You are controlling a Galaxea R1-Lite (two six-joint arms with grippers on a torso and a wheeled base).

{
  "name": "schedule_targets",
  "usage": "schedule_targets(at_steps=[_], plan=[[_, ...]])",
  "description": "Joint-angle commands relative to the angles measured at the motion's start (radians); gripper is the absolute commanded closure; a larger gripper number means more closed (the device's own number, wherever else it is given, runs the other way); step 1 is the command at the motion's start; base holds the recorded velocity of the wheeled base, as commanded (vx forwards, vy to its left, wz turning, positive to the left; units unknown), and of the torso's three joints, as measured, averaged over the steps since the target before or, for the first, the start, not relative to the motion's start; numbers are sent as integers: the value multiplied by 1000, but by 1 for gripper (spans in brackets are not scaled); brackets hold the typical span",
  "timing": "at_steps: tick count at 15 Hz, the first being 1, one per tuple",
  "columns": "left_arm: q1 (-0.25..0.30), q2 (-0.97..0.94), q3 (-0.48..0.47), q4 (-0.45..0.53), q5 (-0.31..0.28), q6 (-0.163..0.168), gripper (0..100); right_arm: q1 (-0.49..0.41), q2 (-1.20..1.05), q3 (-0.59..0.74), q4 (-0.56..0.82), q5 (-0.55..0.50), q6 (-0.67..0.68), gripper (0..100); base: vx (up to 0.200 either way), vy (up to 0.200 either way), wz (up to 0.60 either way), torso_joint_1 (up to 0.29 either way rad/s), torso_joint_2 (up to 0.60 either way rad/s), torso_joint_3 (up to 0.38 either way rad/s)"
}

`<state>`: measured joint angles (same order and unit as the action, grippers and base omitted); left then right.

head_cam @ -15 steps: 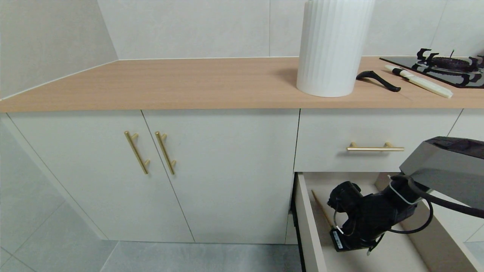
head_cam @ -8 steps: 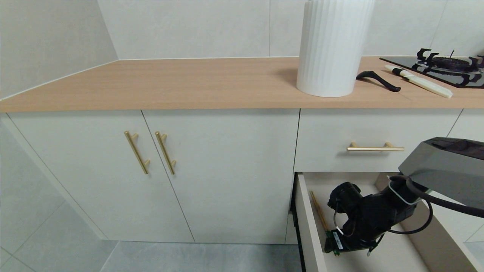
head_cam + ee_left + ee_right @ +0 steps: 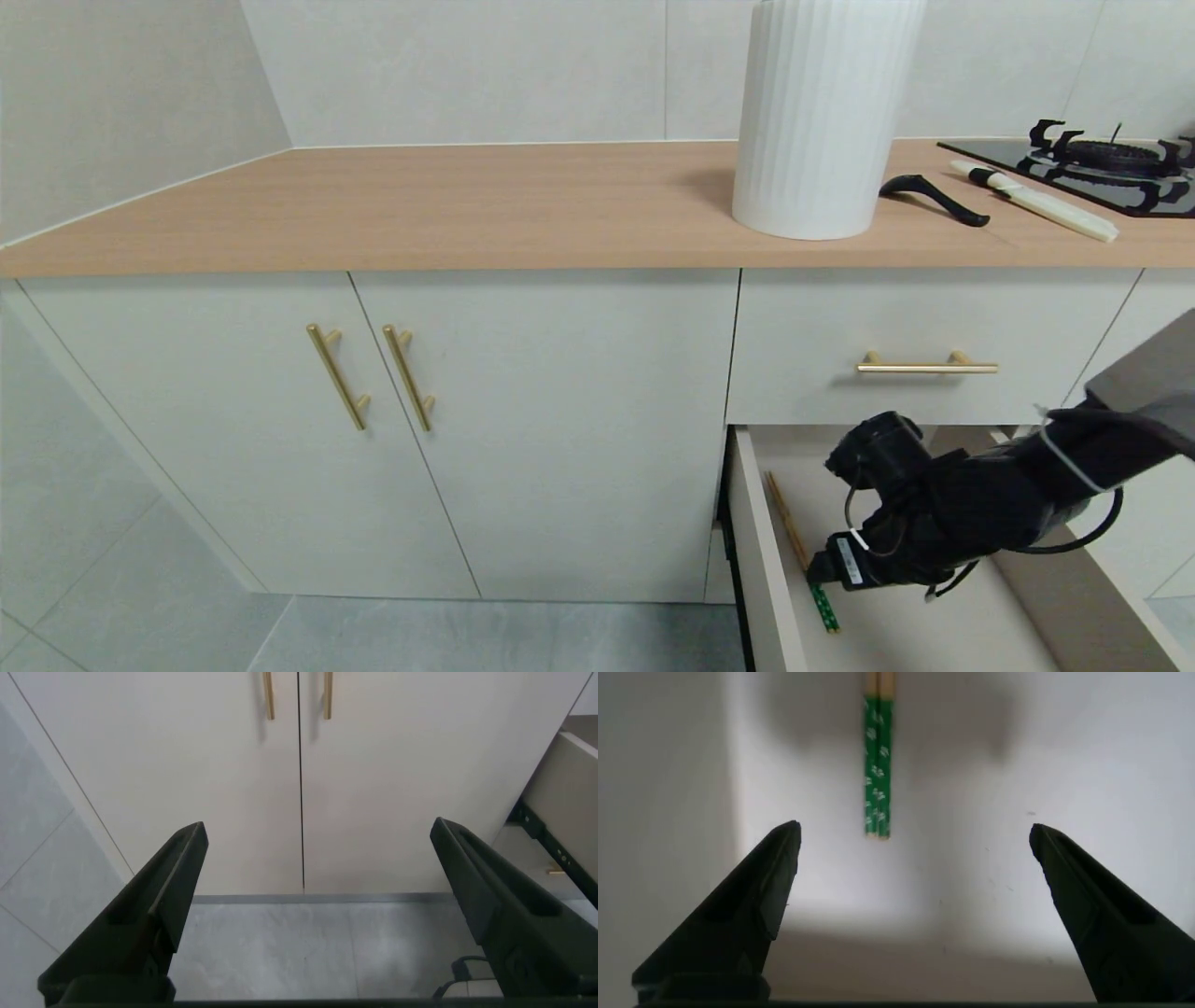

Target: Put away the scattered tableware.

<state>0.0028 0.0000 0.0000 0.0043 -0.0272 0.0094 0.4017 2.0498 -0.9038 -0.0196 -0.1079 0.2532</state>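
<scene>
In the drawer (image 3: 754, 527), the chopsticks (image 3: 790, 528) lie free beneath the spread, empty fingers (image 3: 752, 910) of the right gripper (image 3: 826, 571), which should rise straight out.

**Legend: print and markings.** No text, number or sign could be read anywhere in the scene. Two surfaces bore print.

- **(a)** A small white label (image 3: 850, 561) with dark marks stood on the side of the right gripper (image 3: 913, 905) housing, above the pulled-out drawer (image 3: 758, 551). Its characters were too small to make out from the head view.
- **(b)** The green ends of the chopsticks (image 3: 878, 761), lying on the drawer floor, carried a scatter of small pale marks, seen in the right wrist view. Whether these were characters or mere ornament could not be told.
</scene>
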Motion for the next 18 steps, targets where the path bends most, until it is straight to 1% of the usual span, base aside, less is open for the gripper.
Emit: schedule_targets(at_steps=[1,2,4,5,8,11,14,18], plan=[[0,0,0,0,0,1,0,-3,-260,39,0,-3,-2,0,0,0,0,0,0,0],[0,0,0,0,0,0,0,-21,-362,39,1,-7,-9,0,0,0,0,0,0,0],[0,0,0,0,0,0,0,-41,-461,40,1,-29,-23,0,0,0,0,0,0,0],[0,0,0,0,0,0,0,-50,-550,43,3,-62,-52,0,0,0,0,0,0,0],[0,0,0,0,0,0,0,-57,-701,49,0,-67,-103,0,0,0,0,0,0,0],[0,0,0,0,0,0,0,-58,-769,45,-2,-67,-117,0,0,0,0,0,0,0],[0,0,0,0,0,0,0,-87,-777,59,-3,-61,-172,0,0,0,0,0,0,0],[0,0,0,0,0,0,0,-90,-781,60,-20,-61,-173,0,0,0,0,0,0,0]])
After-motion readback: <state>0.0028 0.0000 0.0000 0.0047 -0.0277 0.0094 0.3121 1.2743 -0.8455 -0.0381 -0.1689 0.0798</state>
